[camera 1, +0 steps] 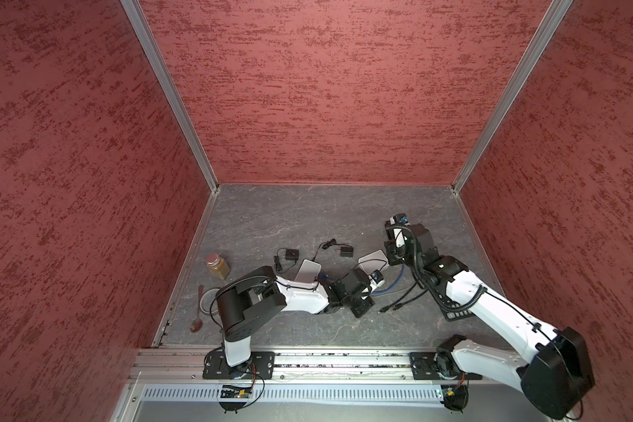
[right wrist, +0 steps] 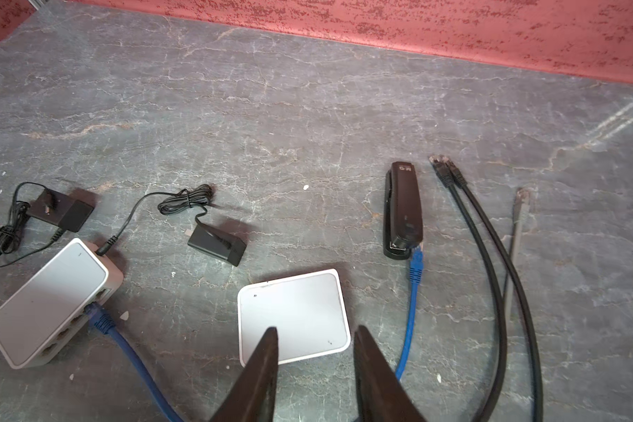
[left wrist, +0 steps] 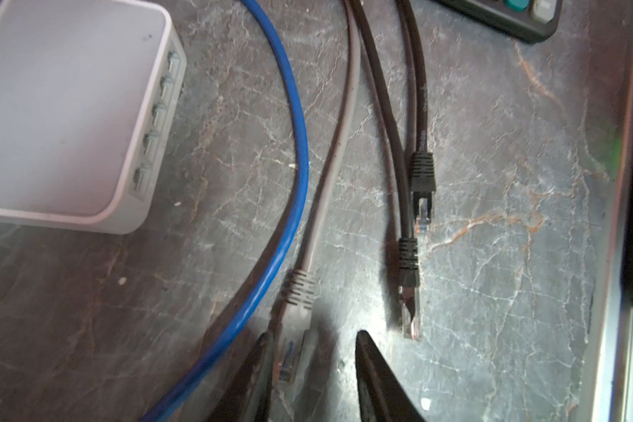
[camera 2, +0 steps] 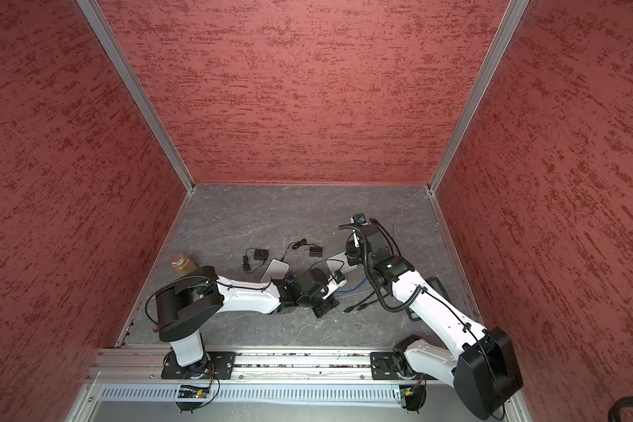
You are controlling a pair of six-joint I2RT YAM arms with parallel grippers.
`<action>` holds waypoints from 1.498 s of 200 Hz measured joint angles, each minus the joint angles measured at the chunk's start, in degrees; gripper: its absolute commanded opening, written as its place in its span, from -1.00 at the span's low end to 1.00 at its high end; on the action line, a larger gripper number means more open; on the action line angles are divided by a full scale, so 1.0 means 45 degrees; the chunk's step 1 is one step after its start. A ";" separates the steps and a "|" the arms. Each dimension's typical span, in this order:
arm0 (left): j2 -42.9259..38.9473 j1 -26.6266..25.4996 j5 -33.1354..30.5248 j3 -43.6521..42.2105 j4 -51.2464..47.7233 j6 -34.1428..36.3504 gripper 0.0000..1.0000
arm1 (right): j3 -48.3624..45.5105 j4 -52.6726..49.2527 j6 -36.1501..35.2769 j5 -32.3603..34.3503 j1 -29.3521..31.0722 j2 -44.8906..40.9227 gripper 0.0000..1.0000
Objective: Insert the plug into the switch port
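Observation:
A grey cable's plug (left wrist: pixel 289 347) lies on the dark stone tabletop between the fingers of my left gripper (left wrist: pixel 313 339). It rests against one finger, with a gap to the other, so the jaws stand open around it. A white switch (left wrist: pixel 63 109) lies nearby with its row of empty ports (left wrist: pixel 154 117) facing the cables. My right gripper (right wrist: pixel 317 336) hovers open over that same switch (right wrist: pixel 293 314) with nothing between its fingers. In both top views the two wrists meet near the switch (camera 1: pixel 371 260) (camera 2: pixel 335 262).
A second white switch (right wrist: pixel 48 303) holds a blue cable (right wrist: pixel 103 321). Two black plugs (left wrist: pixel 423 190) lie beside the grey one. Two black power adapters (right wrist: pixel 216 244), a stapler (right wrist: pixel 402 212), a jar (camera 1: pixel 218 266) and a spoon (camera 1: pixel 198 310) lie around.

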 measured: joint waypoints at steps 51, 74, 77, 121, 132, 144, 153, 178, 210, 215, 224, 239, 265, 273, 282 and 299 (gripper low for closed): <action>0.0102 0.0000 0.0000 0.0146 -0.0578 0.0214 -0.27 | -0.0257 0.0058 -0.0044 -0.0267 -0.0146 0.0005 -0.28; 0.0277 0.0000 -0.0005 0.0340 -0.0563 0.0325 -0.26 | -0.0257 0.0117 -0.0078 -0.0325 -0.0151 0.0005 -0.28; 0.0296 0.0000 -0.0005 0.0359 -0.0559 0.0335 -0.26 | -0.0257 0.0126 -0.0083 -0.0330 -0.0151 0.0005 -0.28; 0.0738 0.0005 -0.0243 0.0826 -0.0500 0.0486 -0.75 | -0.0262 0.0219 -0.0155 -0.0427 -0.0204 0.0005 -0.28; 0.0758 0.0015 -0.0345 0.0835 -0.0466 0.0651 -0.76 | -0.0267 0.0301 -0.0185 -0.0452 -0.0228 0.0005 -0.28; 0.0738 0.0015 -0.0447 0.0772 -0.0369 0.0651 -0.76 | -0.0277 0.0408 -0.0223 -0.0495 -0.0277 0.0005 -0.28; 0.0695 0.0000 -0.0525 0.0661 -0.0228 0.0656 -0.76 | -0.0277 0.0505 -0.0238 -0.0554 -0.0335 0.0005 -0.28; 0.0282 0.0000 -0.0748 0.0160 -0.0083 0.0680 -0.76 | -0.0277 0.0821 -0.0277 -0.0797 -0.0549 0.0005 -0.29; -0.0670 0.0000 -0.1030 -0.0311 -0.0287 0.0908 -0.76 | -0.0262 0.1302 -0.0287 -0.1185 -0.0743 0.0204 -0.30; -0.0869 0.0000 -0.1098 -0.0316 -0.0379 0.0971 -0.76 | -0.0248 0.1365 -0.0296 -0.1258 -0.0777 0.0277 -0.30; -0.1239 0.0000 -0.1166 -0.0316 -0.0486 0.1083 -0.76 | -0.0243 0.1525 -0.0330 -0.1413 -0.0816 0.0413 -0.31; -0.2021 0.0000 -0.1316 -0.0316 -0.0758 0.1316 -0.76 | -0.0243 0.1826 -0.0384 -0.1715 -0.0855 0.0612 -0.32; -0.3410 0.0083 -0.1520 -0.0486 -0.1098 0.1690 -0.76 | -0.0243 0.2565 -0.0670 -0.2336 -0.0879 0.0831 -0.33; -0.3891 0.0170 -0.1530 -0.0695 -0.1175 0.1773 -0.75 | -0.0243 0.2871 -0.0874 -0.2589 -0.0879 0.0879 -0.33; -0.4410 0.0340 -0.1511 -0.0996 -0.1243 0.1807 -0.76 | -0.0257 0.3269 -0.1117 -0.2909 -0.0889 0.0918 -0.32; -0.5319 0.0821 -0.1447 -0.1710 -0.1292 0.1797 -0.75 | -0.0321 0.4056 -0.1676 -0.3599 -0.0894 0.0918 -0.29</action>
